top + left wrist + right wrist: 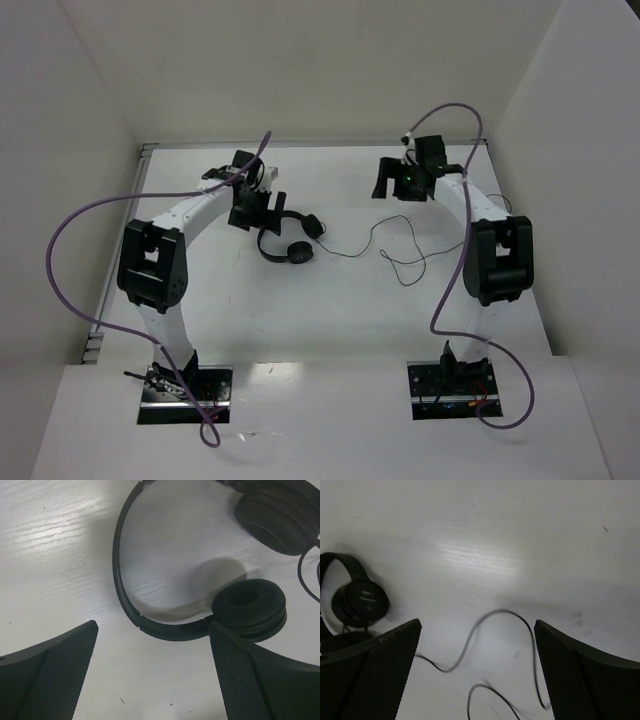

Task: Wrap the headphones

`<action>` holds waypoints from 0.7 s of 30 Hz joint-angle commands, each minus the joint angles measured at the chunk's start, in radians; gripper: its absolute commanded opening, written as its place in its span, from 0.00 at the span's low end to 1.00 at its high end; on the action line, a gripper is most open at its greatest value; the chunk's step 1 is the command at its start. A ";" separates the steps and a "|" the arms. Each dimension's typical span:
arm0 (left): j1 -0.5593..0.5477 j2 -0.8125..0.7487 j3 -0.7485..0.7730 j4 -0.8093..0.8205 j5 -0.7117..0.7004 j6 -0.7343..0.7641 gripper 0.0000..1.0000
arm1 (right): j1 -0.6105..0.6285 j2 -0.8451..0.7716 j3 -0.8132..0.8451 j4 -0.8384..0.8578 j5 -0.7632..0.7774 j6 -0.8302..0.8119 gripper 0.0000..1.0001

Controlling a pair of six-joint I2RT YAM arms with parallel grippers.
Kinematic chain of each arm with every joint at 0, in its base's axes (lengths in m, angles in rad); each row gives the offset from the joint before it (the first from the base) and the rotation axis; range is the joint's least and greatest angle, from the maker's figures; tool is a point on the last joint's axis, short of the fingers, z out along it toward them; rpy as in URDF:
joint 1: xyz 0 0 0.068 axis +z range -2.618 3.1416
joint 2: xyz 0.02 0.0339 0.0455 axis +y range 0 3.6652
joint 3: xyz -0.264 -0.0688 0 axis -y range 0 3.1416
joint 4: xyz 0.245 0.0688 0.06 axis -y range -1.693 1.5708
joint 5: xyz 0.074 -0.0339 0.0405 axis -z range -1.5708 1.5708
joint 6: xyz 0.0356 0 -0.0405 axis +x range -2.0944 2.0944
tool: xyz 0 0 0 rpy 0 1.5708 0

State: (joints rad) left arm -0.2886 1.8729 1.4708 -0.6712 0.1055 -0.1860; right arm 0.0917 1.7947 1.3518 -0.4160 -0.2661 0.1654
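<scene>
White wood-grain table (330,300) w/ plain white walls (300,60) on 3 sides.

place: robotics lab cell | cues: white walled enclosure (320,70), white table (330,310), bolted arms (150,265), purple cables (48,270)

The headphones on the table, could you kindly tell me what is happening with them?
Two robot arms are set to wrap the headphones, but neither holds anything yet. The left pincer hovers open right over the headband, with the headphones lying flat on the white table. The right pincer, also open, hangs over the loose cord, which trails in curls towards the right arm's side.
</scene>
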 commanded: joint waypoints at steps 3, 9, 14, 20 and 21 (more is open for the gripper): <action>0.002 0.008 0.046 -0.053 -0.036 0.007 1.00 | 0.216 0.208 0.340 -0.012 0.029 -0.107 1.00; 0.002 0.006 -0.052 -0.010 -0.133 -0.015 1.00 | 0.396 0.304 0.435 0.014 0.255 -0.230 1.00; 0.002 -0.096 -0.176 0.102 -0.087 -0.038 1.00 | 0.448 0.295 0.411 0.065 0.225 -0.216 1.00; 0.011 -0.227 -0.274 0.228 -0.018 -0.092 1.00 | 0.459 0.304 0.354 0.074 0.225 -0.195 1.00; 0.011 -0.241 -0.306 0.242 -0.018 -0.092 1.00 | 0.470 0.304 0.343 0.074 0.225 -0.195 1.00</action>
State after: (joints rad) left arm -0.2848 1.7004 1.2076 -0.5522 0.0456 -0.2398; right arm 0.5575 2.0930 1.7329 -0.4023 -0.0624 -0.0273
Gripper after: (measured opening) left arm 0.998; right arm 1.000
